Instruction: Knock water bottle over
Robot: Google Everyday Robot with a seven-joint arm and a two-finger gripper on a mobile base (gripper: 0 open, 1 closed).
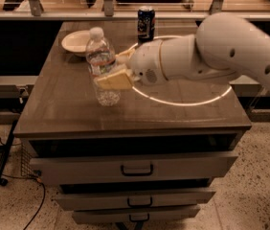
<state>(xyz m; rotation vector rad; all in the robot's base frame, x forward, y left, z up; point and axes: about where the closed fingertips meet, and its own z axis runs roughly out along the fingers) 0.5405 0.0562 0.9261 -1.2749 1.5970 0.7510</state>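
The water bottle [99, 51], clear ribbed plastic with a white cap and a white-and-red label band, stands upright on the left half of the wooden table [68, 111]. My gripper [109, 71] reaches in from the right at the bottle's mid-height. It is closing: one cream finger [115, 80] lies across the front of the bottle and the other sits just behind and to the right of it. My white arm [211, 56] stretches across the right half of the table.
A dark blue soda can [146, 23] stands at the back of the table. A white bowl [77, 41] sits at the back left, close behind the bottle. A ring of light [187, 101] lies on the tabletop. Drawers [137, 169] are below the front edge.
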